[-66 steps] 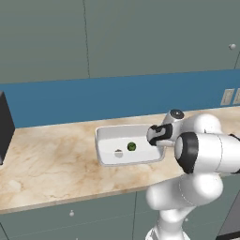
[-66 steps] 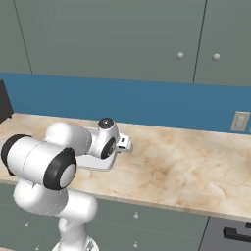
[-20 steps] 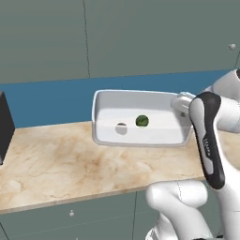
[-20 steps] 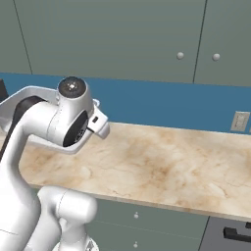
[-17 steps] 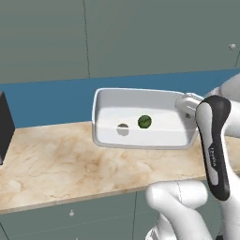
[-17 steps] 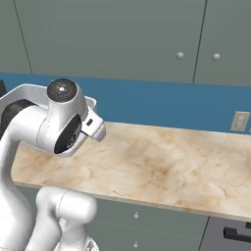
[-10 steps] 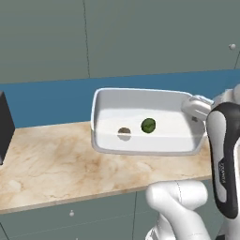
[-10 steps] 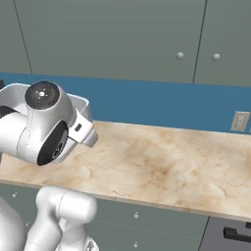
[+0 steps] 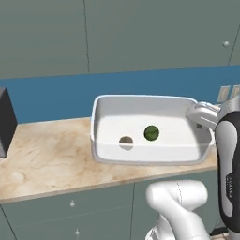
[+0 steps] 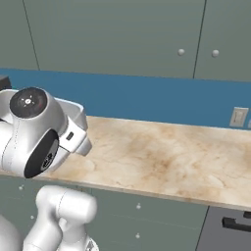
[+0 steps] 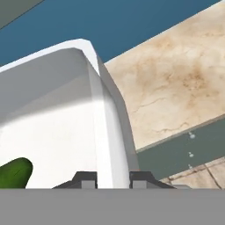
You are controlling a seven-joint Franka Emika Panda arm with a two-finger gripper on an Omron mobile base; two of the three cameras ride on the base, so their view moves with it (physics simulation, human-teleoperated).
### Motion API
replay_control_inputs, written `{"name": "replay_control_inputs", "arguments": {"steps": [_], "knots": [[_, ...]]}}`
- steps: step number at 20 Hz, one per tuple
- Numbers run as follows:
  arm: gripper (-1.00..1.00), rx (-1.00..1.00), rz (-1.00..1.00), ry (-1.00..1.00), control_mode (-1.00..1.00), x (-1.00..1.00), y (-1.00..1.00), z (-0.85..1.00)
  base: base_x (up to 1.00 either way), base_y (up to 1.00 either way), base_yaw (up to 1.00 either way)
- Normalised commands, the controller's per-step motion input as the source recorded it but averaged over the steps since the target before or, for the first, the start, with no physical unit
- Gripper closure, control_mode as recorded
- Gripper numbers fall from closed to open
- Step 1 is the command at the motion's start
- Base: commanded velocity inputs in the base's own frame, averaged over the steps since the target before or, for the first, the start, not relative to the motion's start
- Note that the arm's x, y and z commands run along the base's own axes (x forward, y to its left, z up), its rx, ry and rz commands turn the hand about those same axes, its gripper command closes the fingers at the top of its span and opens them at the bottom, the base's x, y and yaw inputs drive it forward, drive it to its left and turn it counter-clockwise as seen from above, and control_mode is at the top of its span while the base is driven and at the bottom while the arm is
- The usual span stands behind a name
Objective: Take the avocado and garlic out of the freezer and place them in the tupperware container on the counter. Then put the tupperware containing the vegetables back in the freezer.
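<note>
Even, shadeless rendered light fills all three views, sharp and free of glare, with a soft grey shadow across the tupperware container's [image 11: 52,110] inner wall, perhaps cast from above, and slightly coarse pixel edges

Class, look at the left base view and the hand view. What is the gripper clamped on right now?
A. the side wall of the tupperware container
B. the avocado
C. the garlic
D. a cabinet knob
A: in the hand view the gripper straddles the white wall of the tupperware container, one fingertip on each side, while the avocado and garlic lie loose on the tub's floor.
</note>
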Motion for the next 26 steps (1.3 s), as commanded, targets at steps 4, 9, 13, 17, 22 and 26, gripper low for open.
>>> {"name": "replay_control_inputs", "arguments": {"steps": [4,9,13,17,22,26], "knots": [[1.00,0.00,0.00,0.00,1.00,0.00,0.00,0.00,-0.91,0.67,0.00],[1.00,0.00,0.00,0.00,1.00,0.00,0.00,0.00,-0.59,0.97,0.00],[1.00,0.00,0.00,0.00,1.00,0.00,0.00,0.00,-0.22,1.00,0.00],[1.00,0.00,0.00,0.00,1.00,0.00,0.00,0.00,-0.08,1.00,0.00],[1.00,0.00,0.00,0.00,1.00,0.00,0.00,0.00,-0.06,1.00,-0.01],[1.00,0.00,0.00,0.00,1.00,0.00,0.00,0.00,-0.19,1.00,-0.02]]}}
